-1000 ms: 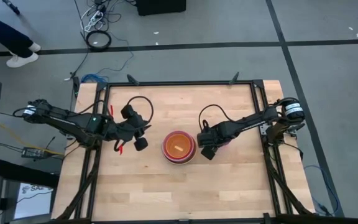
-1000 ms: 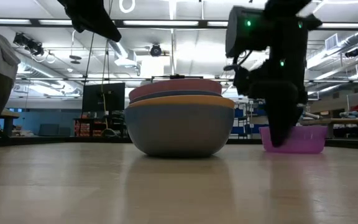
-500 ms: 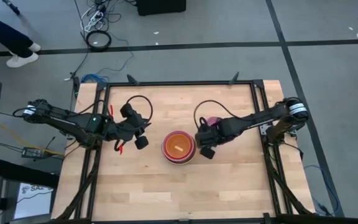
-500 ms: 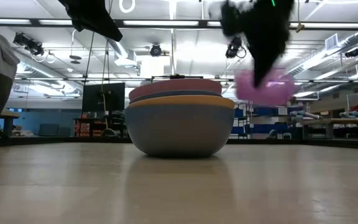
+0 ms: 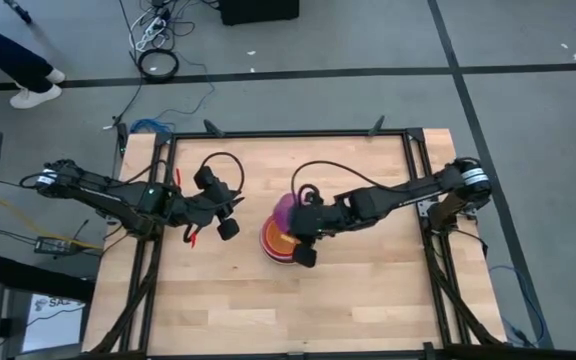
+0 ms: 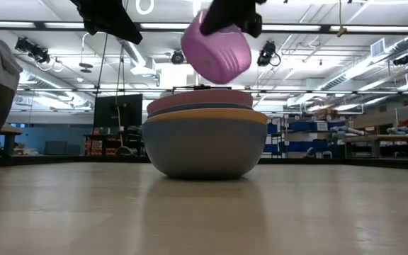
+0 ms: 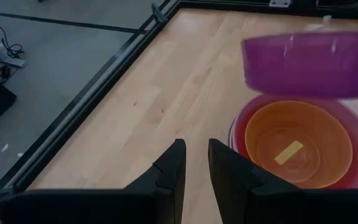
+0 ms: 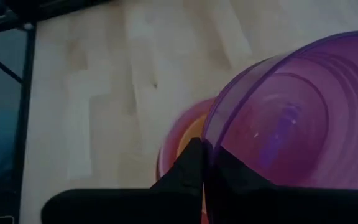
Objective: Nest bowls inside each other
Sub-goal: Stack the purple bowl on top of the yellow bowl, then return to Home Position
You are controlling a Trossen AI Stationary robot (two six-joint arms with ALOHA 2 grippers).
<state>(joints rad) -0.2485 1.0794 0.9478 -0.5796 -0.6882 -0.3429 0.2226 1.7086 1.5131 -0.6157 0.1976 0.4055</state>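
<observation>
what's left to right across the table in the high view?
left end effector → bowl stack → purple bowl held over the stack → right end effector gripping its rim.

The counter (image 5: 368, 290) is a pale butcher-block wooden top inside a black metal frame. One thing rests directly on it: a nested stack of round plastic bowls (image 5: 278, 243), its outermost bowl grey-blue in the low view, with yellow, blue and pink rims above and an orange bowl innermost. The stack sits near the counter's middle, directly beneath the right tool (image 5: 302, 222) and well apart from the left tool (image 5: 230, 212), on its right-arm side.
</observation>
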